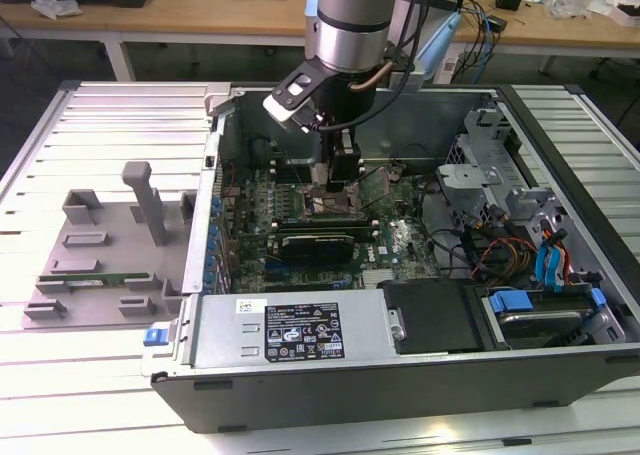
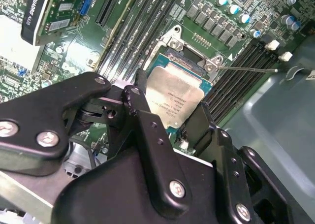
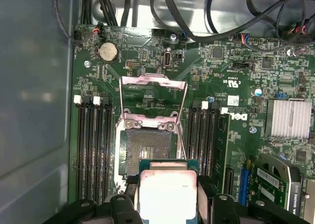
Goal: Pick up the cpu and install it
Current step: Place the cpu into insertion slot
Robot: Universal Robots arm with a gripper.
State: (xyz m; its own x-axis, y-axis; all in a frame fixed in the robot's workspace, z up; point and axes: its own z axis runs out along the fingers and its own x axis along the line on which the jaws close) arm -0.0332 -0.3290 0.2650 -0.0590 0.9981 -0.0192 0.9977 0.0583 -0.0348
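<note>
One cpu (image 3: 167, 189), pinched in the hand (image 3: 167, 207): install step.
It is held over the open socket (image 3: 147, 147); square alignment is judged needed.

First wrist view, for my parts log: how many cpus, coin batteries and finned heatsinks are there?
cpu: 1
coin battery: 1
finned heatsink: 1
Total: 3

Silver arm (image 1: 350, 15), black screw-studded fingers (image 2: 147, 130)

cpu (image 3: 167, 192) in hand (image 3: 167, 197), over socket (image 3: 147, 150), memory slots (image 3: 93, 150) flanking socket
</note>
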